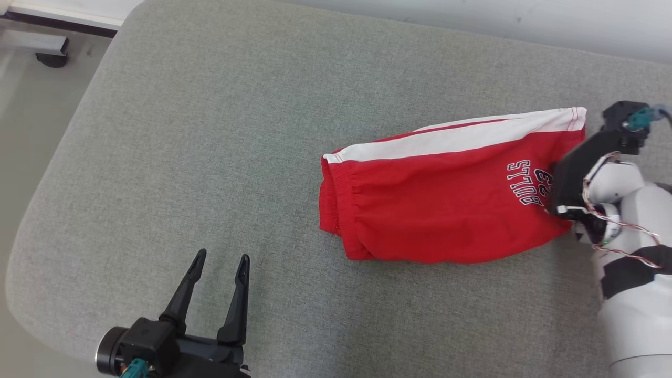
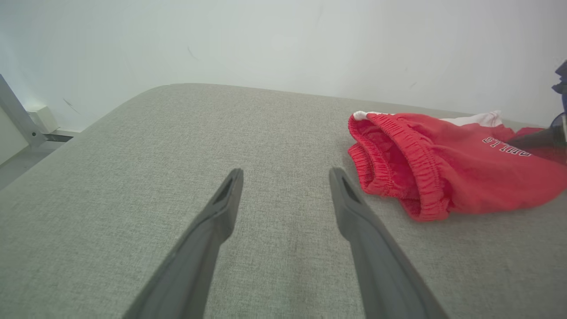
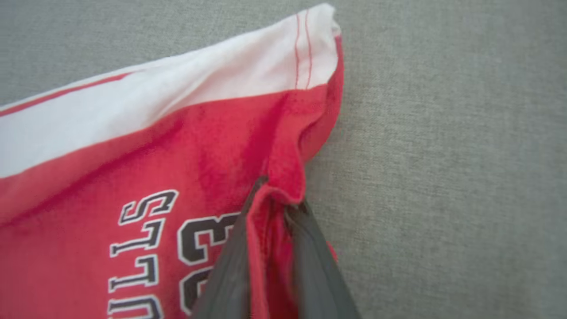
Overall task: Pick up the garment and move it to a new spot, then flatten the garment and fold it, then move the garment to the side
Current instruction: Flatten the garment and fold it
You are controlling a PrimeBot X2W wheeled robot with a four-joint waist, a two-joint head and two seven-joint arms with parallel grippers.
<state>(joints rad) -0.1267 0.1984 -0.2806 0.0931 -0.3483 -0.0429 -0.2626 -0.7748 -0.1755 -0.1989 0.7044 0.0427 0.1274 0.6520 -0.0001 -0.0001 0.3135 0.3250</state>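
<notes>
The garment (image 1: 446, 205) is a pair of red shorts with a white side stripe and dark lettering, lying folded over on the grey padded surface (image 1: 210, 131), right of centre. In the right wrist view my right gripper (image 3: 281, 195) is shut on a bunched fold of the garment (image 3: 177, 133) at its hem edge, next to the number. That arm's wrist (image 1: 577, 168) covers the hem in the head view. My left gripper (image 1: 221, 257) is open and holds nothing, low at the near left, well apart from the elastic waistband (image 2: 416, 177).
The padded surface has a rounded left edge dropping to pale floor (image 1: 31, 105), where a dark caster (image 1: 51, 59) and a frame stand. A white wall (image 2: 283, 44) runs behind the far edge. Bare grey fabric (image 2: 133, 177) lies ahead of my left gripper.
</notes>
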